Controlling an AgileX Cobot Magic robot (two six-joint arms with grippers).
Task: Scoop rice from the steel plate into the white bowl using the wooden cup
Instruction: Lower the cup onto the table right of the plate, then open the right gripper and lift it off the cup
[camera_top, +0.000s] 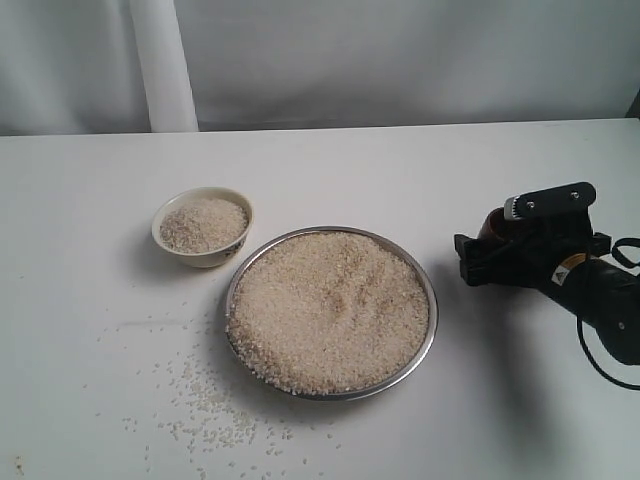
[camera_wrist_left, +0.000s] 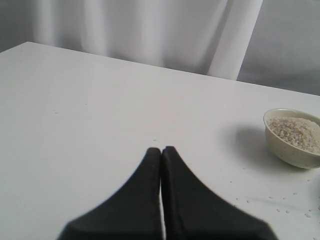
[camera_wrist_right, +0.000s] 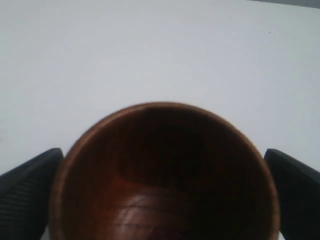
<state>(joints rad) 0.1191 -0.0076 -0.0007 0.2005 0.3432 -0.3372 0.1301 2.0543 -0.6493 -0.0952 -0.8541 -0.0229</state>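
The steel plate lies mid-table, heaped with rice. To its upper left stands the white bowl, also full of rice; the left wrist view shows the same bowl. The wooden cup stands on the table right of the plate, its dark inside empty. My right gripper straddles the cup, one finger on each side, with thin slivers of table showing between fingers and cup. My left gripper hovers over bare table left of the bowl, jaws pressed together and empty; the exterior view does not show it.
Loose grains are scattered on the white table in front of the bowl and left of the plate. A white curtain with a pale post backs the table's far edge. The right arm's cable loops near the right edge.
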